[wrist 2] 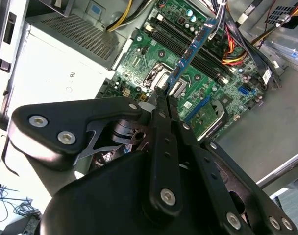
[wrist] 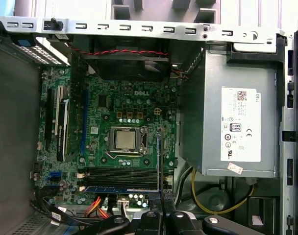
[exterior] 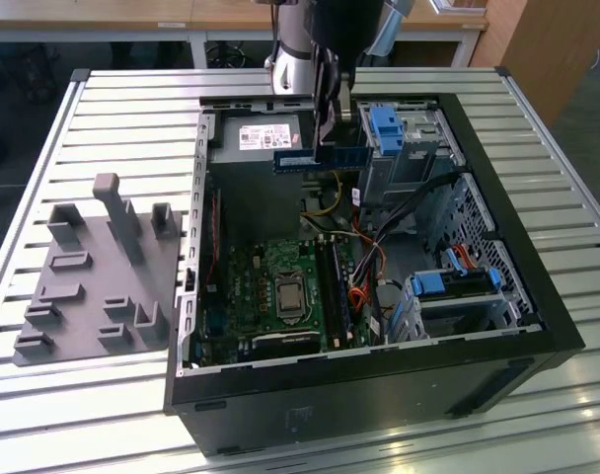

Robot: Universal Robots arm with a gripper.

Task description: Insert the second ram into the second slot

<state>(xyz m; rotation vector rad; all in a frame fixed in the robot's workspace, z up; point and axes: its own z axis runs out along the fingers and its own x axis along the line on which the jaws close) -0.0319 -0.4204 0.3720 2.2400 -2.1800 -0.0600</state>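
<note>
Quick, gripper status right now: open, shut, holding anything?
Gripper: shut on the second ram, fingers pinching it a little off centre, stick held above the motherboard, not in a slot.

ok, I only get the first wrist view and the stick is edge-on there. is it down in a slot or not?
Observer: Not seated. In the exterior view the gripper holds the second ram level, up over the open case.
Operator: gripped where?
Observer: Off centre. More stick shows on the exterior view's left of the grip than on its right.
Operator: anything close to it?
Observer: A light-blue drive latch, just past its end on the exterior view's right; gap unclear.
</note>
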